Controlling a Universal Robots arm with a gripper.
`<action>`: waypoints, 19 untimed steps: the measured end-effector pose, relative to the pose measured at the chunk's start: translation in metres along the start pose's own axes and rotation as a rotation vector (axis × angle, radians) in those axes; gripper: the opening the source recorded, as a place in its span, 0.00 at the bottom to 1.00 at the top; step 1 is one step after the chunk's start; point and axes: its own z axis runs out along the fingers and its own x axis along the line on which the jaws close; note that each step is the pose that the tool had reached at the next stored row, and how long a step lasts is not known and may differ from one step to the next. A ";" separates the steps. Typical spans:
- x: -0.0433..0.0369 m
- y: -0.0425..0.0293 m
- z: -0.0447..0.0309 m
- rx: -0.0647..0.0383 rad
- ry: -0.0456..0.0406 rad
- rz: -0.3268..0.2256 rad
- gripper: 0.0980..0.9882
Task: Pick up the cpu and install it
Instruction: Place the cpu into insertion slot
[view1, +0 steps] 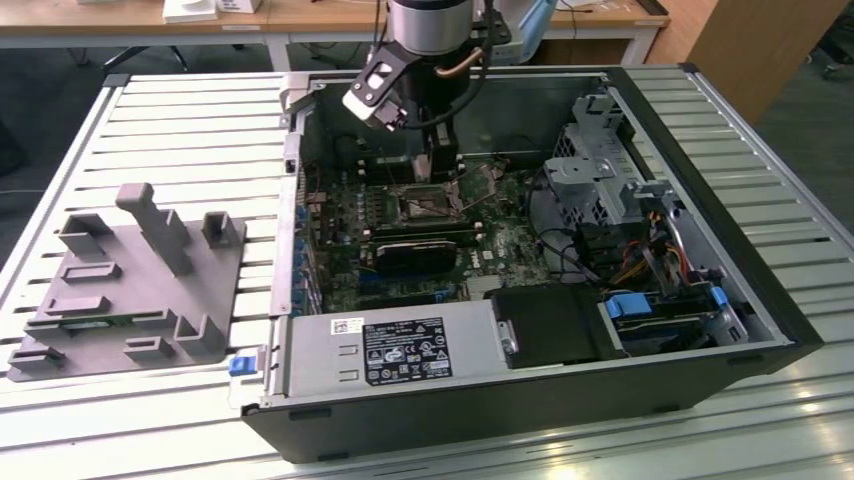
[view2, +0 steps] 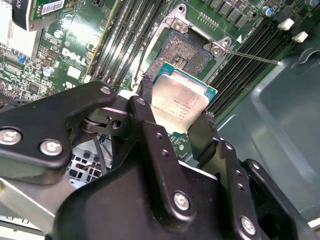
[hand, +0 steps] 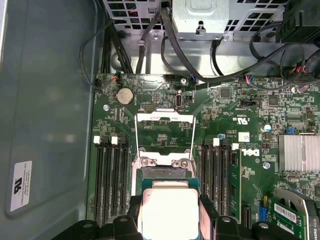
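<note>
The socket (view2: 190, 50) lies uncovered under the cpu (view2: 180, 102) clamped in the gripper (view2: 176, 114), with its metal frame (hand: 165, 131) folded open beside it and low memory slots (hand: 111, 185) flanking both sides. Black cables (hand: 166, 30) and the drive cage (view1: 594, 165) crowd the case toward the exterior view's right, and the case wall (view2: 282, 120) rises close by.

Premises: a robotics laboratory or test workshop, set in an office-type room. Evidence, exterior view: a slatted metal worktop (view1: 160, 130) carries an opened desktop computer case (view1: 534, 410) lying on its side at centre frame, motherboard (view1: 400, 240) exposed. A grey plastic fixture (view1: 127, 290) with upright posts sits at lower left. A robot arm (view1: 434, 25) hangs in from top centre, claw (view1: 441, 178) inside the case. Wooden desks (view1: 320, 20) line the top edge.
</note>
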 end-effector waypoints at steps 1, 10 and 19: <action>0.0000 0.0000 0.0004 0.000 0.0000 0.000 0.49; -0.0002 -0.0004 0.0040 0.000 -0.0001 0.000 0.49; -0.0003 -0.0007 0.0071 0.000 0.0000 0.000 0.49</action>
